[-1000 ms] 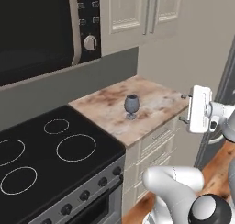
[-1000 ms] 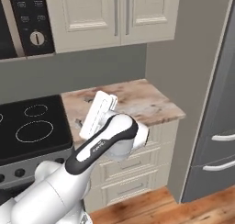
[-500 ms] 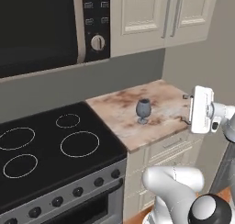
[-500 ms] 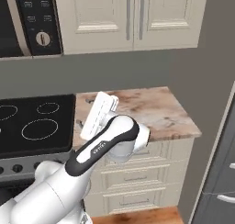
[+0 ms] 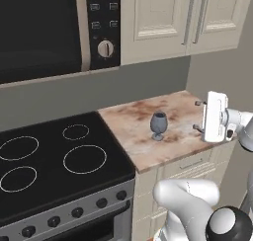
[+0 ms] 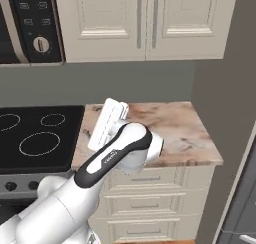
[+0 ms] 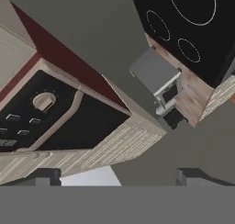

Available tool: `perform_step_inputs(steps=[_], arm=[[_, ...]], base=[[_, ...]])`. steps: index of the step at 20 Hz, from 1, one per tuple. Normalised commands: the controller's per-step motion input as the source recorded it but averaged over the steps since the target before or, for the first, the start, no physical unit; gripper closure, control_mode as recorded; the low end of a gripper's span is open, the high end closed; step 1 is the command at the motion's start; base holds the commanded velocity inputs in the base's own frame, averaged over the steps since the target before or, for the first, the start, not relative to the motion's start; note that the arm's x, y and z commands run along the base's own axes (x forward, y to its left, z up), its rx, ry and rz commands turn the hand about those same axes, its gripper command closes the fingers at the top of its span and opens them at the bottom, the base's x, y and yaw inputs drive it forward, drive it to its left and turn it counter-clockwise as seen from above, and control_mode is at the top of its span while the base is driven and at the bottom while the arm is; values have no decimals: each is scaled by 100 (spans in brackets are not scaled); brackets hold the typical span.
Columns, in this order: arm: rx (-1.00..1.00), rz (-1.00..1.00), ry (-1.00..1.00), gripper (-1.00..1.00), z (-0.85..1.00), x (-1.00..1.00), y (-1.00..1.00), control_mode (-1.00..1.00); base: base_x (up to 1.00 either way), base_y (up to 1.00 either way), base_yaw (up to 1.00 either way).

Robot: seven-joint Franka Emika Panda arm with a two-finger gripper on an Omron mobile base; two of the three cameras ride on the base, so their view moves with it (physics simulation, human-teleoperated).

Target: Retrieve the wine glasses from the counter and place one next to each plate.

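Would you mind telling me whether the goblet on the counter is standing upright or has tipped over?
Upright. In the left base view the goblet stands on its round foot on the counter, bowl above stem, rim facing up.

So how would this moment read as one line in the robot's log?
gripper: open, empty | wine glass: upright on counter, untouched | stage: approaching

Blue-grey goblet [image 5: 158, 125], beige red-veined counter [image 5: 143, 126], black stovetop [image 5: 54, 161]
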Motion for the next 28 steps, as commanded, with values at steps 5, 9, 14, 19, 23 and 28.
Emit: perform_step_inputs(steps=[5,9,14,19,23,28], arm=[[0,0,0,-100,0,0,0,100],[0,0,0,-100,0,0,0,100],[0,0,0,-100,0,0,0,100],[0,0,0,-100,0,0,0,100],[0,0,0,-100,0,0,0,100],[0,0,6,-100,-2,4,-1,-100]], base=[[57,-4,13],[31,-23,11],[12,-35,20],[11,-37,22],[9,-6,12],[18,0,2]])
